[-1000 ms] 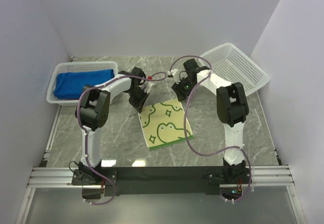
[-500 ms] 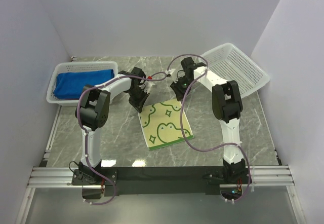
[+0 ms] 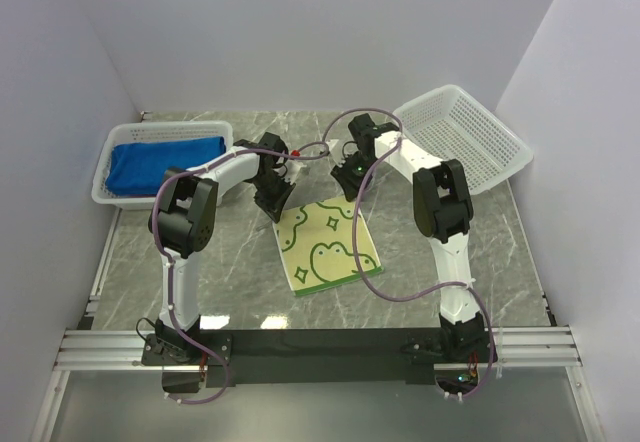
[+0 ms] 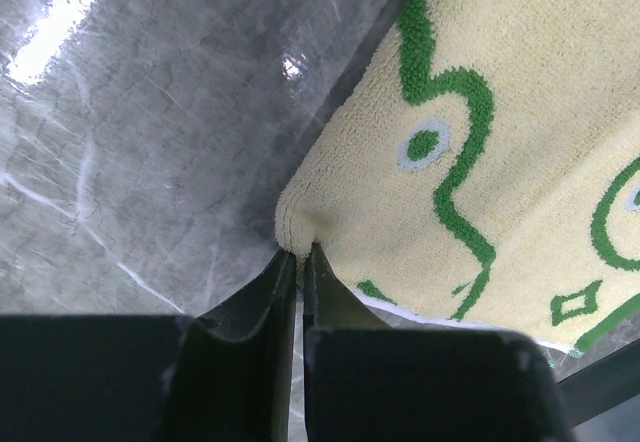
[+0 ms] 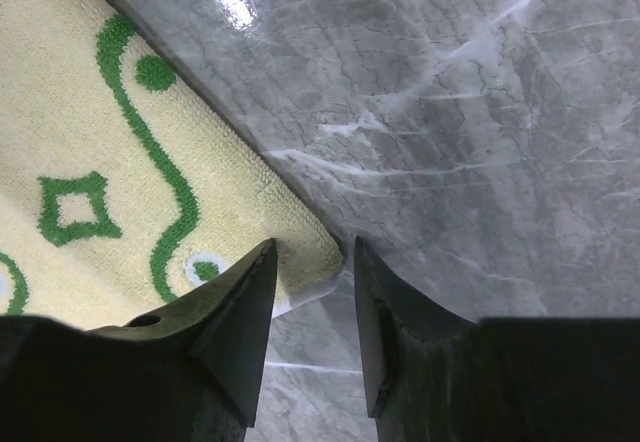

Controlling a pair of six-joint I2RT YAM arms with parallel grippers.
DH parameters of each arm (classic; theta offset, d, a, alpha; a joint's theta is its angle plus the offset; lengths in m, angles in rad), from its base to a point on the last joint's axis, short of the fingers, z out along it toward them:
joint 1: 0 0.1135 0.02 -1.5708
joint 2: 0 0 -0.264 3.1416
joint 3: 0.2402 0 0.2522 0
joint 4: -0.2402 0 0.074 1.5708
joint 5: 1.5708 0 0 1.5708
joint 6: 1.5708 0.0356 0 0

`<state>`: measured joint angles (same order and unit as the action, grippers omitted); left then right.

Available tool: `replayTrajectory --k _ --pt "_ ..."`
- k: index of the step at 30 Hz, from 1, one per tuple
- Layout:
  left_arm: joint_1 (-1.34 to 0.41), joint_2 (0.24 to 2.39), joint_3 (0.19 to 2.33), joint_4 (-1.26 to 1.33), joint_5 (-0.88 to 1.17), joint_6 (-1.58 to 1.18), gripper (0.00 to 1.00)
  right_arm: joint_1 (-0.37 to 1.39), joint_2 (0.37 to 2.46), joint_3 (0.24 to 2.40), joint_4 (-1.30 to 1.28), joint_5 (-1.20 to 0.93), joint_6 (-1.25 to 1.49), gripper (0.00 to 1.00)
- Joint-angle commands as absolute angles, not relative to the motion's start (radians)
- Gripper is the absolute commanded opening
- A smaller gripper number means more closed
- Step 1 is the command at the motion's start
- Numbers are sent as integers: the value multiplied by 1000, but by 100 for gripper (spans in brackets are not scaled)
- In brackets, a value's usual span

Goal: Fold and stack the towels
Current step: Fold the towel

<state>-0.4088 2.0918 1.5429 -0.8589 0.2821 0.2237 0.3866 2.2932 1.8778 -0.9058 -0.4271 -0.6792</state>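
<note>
With left gripper (image 4: 300, 262), pinched far-left corner of towel (image 3: 328, 244), flat on tabletop (image 3: 200, 262) centre; with right gripper (image 5: 312, 262), jaws spread, straddled far-right corner, unclamped. Taking both far corners likely for folding nearward.

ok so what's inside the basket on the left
The left basket holds blue towel cloth, filling most of it. Anything beneath the cloth, and how many towels there are, is covered.
</note>
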Motion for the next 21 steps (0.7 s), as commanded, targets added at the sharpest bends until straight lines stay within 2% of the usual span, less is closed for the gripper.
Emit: replayTrajectory --k 1,4,5,6,7,12,21 --pt "-422 2166 1502 -831 282 233 1 396 2325 1888 -945 -399 -693 38" --pt "-422 2161 1497 -831 273 233 1 393 2332 1893 -943 -388 -690 31" --pt "-422 2161 1497 -831 268 235 1 393 2335 1897 -946 -388 -690 24" --pt "-420 2157 1496 -828 265 235 1 391 2336 1907 -951 -388 -692 8" --pt "-420 2155 1494 -828 262 236 1 391 2341 1911 -953 -390 -693 1" --pt "-416 2132 1497 -784 221 232 1 391 2324 1905 -939 -396 -684 0" --pt "-397 1964 1445 -588 127 192 1 384 2162 1803 -750 -357 -609 0"
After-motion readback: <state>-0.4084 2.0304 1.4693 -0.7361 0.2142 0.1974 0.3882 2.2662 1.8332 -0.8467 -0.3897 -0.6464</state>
